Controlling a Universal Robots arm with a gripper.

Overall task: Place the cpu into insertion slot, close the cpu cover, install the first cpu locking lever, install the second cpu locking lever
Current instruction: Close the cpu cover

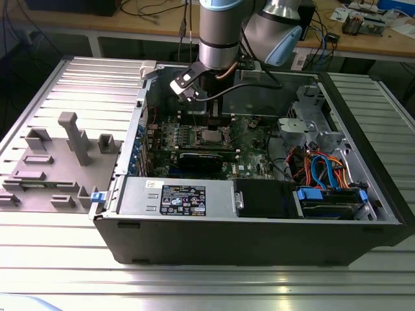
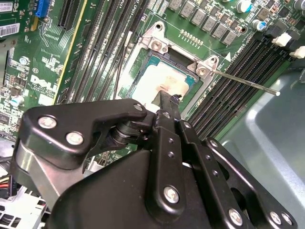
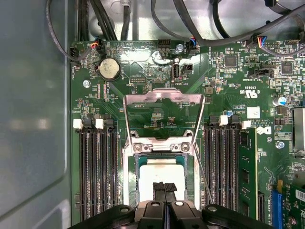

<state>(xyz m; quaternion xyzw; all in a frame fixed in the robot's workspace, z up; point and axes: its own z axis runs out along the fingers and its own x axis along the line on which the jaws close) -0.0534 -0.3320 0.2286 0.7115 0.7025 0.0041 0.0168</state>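
The cpu [image 3: 161,172] lies flat in the insertion slot [image 3: 129,174] of the green board, its pale silver top showing in both wrist views [image 2: 162,78]. My gripper [image 3: 165,187] hangs just over the chip's near edge, its two black fingers pressed together with nothing between them [image 2: 167,99]. The cpu cover [image 3: 163,96] stands tipped up and open behind the socket. A thin wire locking lever [image 2: 248,83] sticks out free beside the socket; another [image 2: 118,71] runs along the opposite side. In the exterior view the socket [image 1: 211,136] sits under the arm.
Long black memory slots [image 3: 97,176] flank the socket on both sides [image 3: 224,167]. A long black card [image 1: 207,159], the power supply [image 1: 175,197] and blue and orange cables [image 1: 321,170] fill the open case. A grey fixture [image 1: 71,146] stands at the exterior view's left.
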